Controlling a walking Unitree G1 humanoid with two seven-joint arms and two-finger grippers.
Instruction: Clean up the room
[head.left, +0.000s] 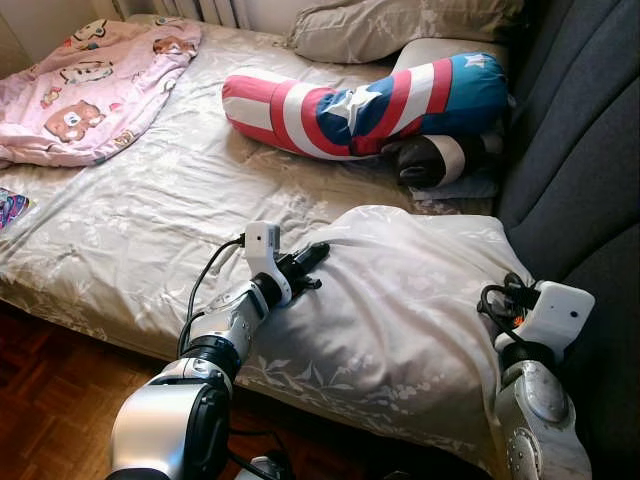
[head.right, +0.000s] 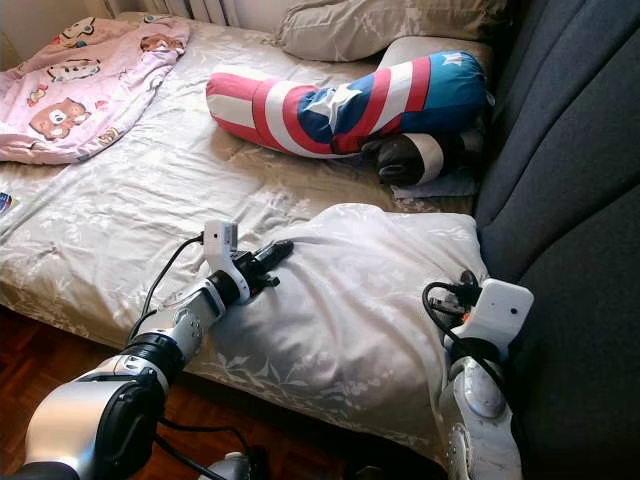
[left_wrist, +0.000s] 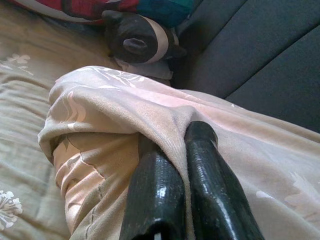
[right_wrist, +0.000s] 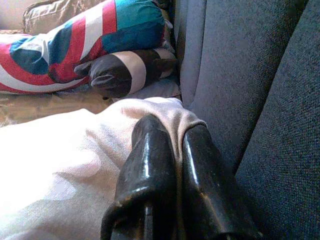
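On the near right part of the bed (head.left: 130, 230), against the dark grey upholstered headboard (head.left: 580, 150): a grey floral pillow (head.left: 400, 310), plump and creased, lying across the bed's front edge. Held at both ends. Left gripper (left_wrist: 182, 150) at the pillow's left edge, black fingers (left_wrist: 155, 190) pressed close together with a fold of the pillowcase pinched between them; silver left arm (head.left: 210, 350) reaching in from the lower left, wrist camera standing up white above it. Right gripper (right_wrist: 172, 142) at the pillow's right end, next to the headboard, fingers likewise narrow and clamped on a bunched corner of the same fabric; right arm (head.left: 535, 400) low at the right, just beside the headboard.

Behind the pillow, farther up the bed: a long bolster (head.left: 370, 100) in red, white and blue bands with a white star, lying slantwise. Tucked under its right end, a smaller dark roll (head.left: 435, 160) with a pale band. At the head of the bed, a second grey pillow (head.left: 400, 28). At the far left, a pink blanket (head.left: 90, 85) printed with bears, crumpled on the sheet. Below the mattress edge, reddish parquet floor (head.left: 50, 400).
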